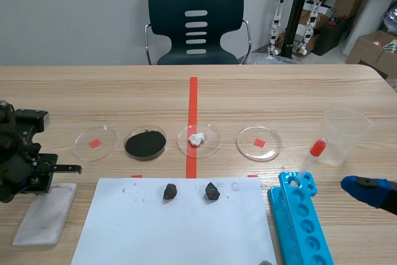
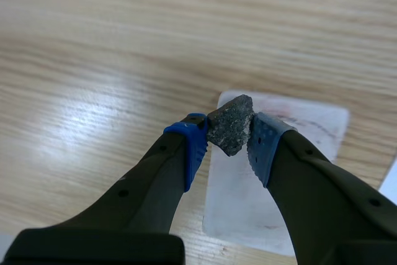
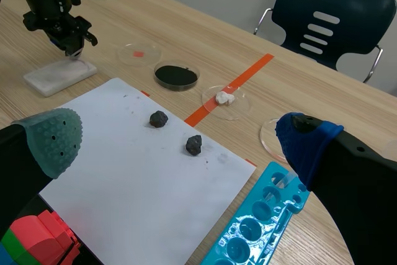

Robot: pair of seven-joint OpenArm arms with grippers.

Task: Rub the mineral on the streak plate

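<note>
- While clamped between the left gripper's (image 2: pixel 228 144) blue pads (image 2: pixel 193 144) — grey rock (image 2: pixel 231 125), just above the white plate (image 2: pixel 298 172); touching or not, impossible to tell.
- Wide open, holding nothing — right gripper (image 3: pixel 178 141), mostly cut off in the scene view.

You had open table (image 2: pixel 93 48) ahead of the left pincer (image 2: pixel 230 136), which was clamped on the mineral (image 2: pixel 231 122), and past its left finger. Under it lay the streak plate (image 2: pixel 304 128). Past its right finger the paper sheet (image 1: pixel 186 228) carried two dark stones (image 1: pixel 170 191).
</note>
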